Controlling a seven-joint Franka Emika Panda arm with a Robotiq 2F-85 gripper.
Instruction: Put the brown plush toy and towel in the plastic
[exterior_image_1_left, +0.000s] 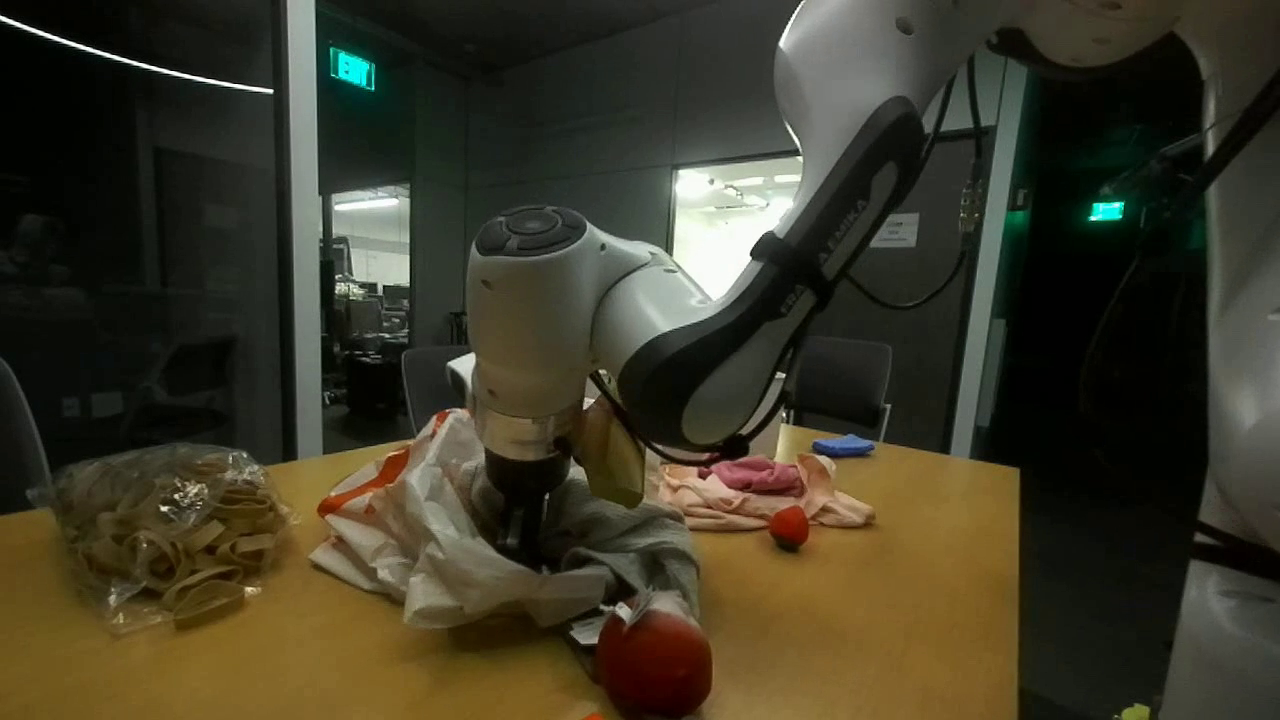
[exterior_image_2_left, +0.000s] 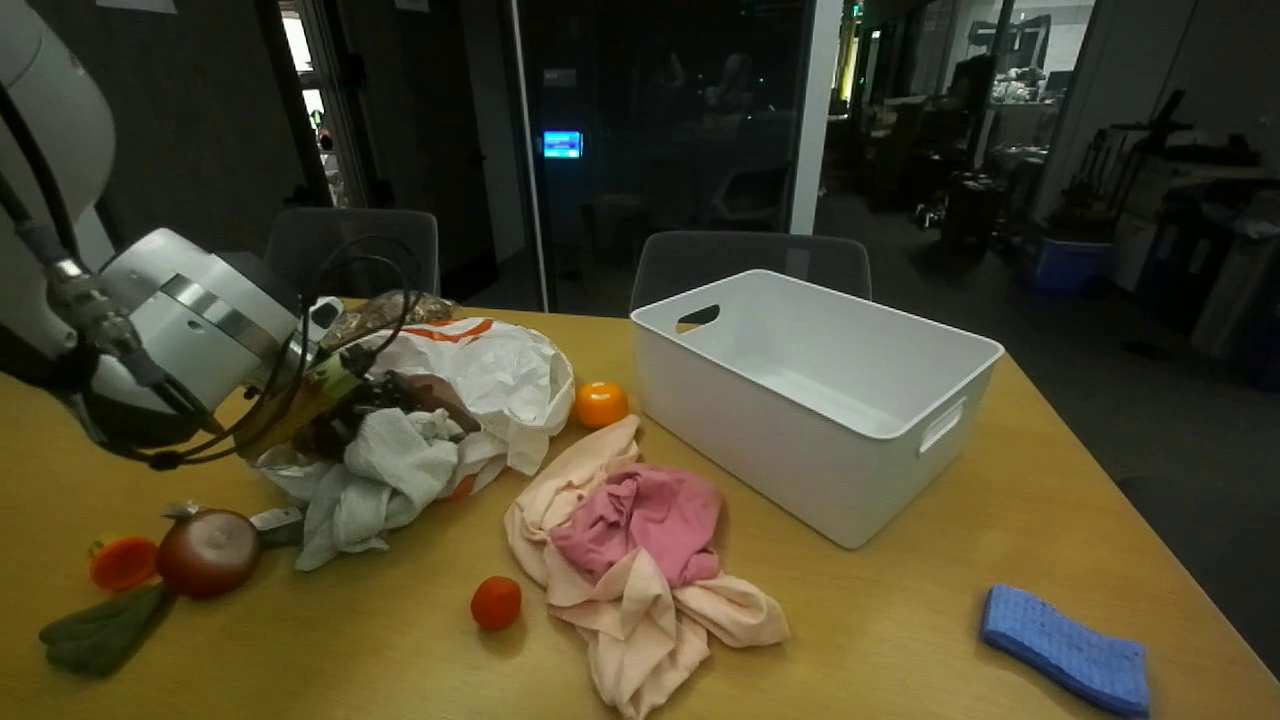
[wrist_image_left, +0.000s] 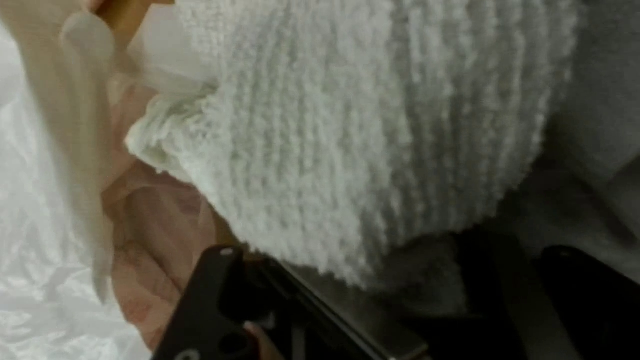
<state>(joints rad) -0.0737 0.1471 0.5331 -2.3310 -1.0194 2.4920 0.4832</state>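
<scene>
Wrist view faces the towel (wrist_image_left: 360, 140) closely, probably downward.

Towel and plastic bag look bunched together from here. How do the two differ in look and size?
Surface: the towel is matte, ribbed fabric; the plastic bag is thin, smooth and shiny.
Colour: the towel shows plain off-white, while the plastic bag carries orange-red markings.
Size: the towel makes the smaller heap; the plastic bag spreads wider.
Shared: towel and plastic bag are both whitish, soft and crumpled.
</scene>
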